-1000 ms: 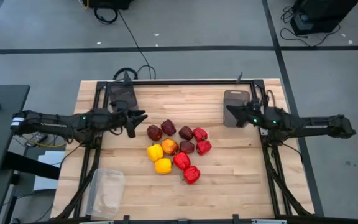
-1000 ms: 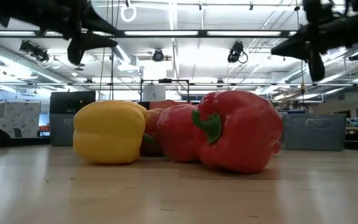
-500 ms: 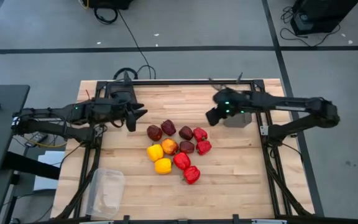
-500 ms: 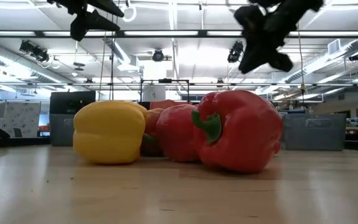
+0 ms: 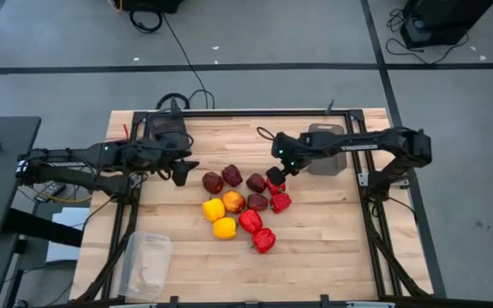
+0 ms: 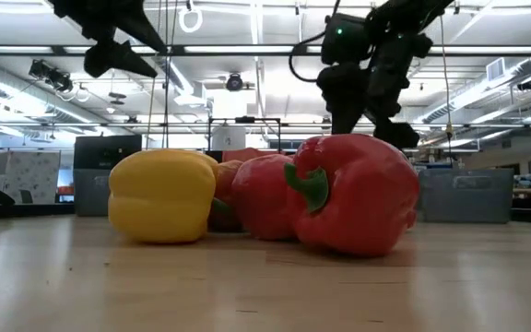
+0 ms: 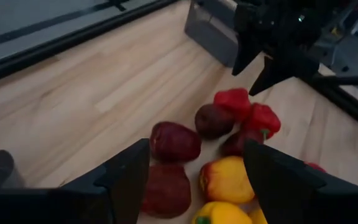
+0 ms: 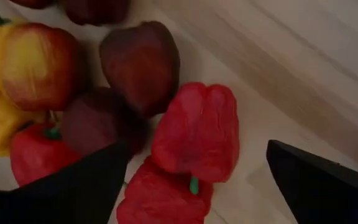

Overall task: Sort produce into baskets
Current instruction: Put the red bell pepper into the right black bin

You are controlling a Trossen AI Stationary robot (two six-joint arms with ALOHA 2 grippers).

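From above, the peppers (image 5: 243, 204) lie bunched near the middle of the table (image 5: 332, 231): four maroon ones along the far side of the bunch, two yellow and an orange-yellow one toward the left edge, four red ones toward the right. One dark grey basket (image 5: 168, 131) stands at the far left corner, another dark grey basket (image 5: 326, 147) near the far right corner, and the clear basket (image 5: 146, 264) at the near left corner. The right gripper (image 5: 274, 177) hangs over the red pepper (image 5: 276, 184) at the far right of the bunch; the left gripper (image 5: 181, 170) sits just left of the maroon ones. At table height, a yellow pepper (image 6: 160, 195) and a big red pepper (image 6: 353, 193) fill the front, both arms dark above them. The left wrist camera shows its fingers (image 7: 127, 180) spread wide, aimed at the maroon peppers, the other arm beyond. The right wrist camera shows its fingers (image 8: 73, 190) spread, the red pepper (image 8: 199, 130) between them, untouched.
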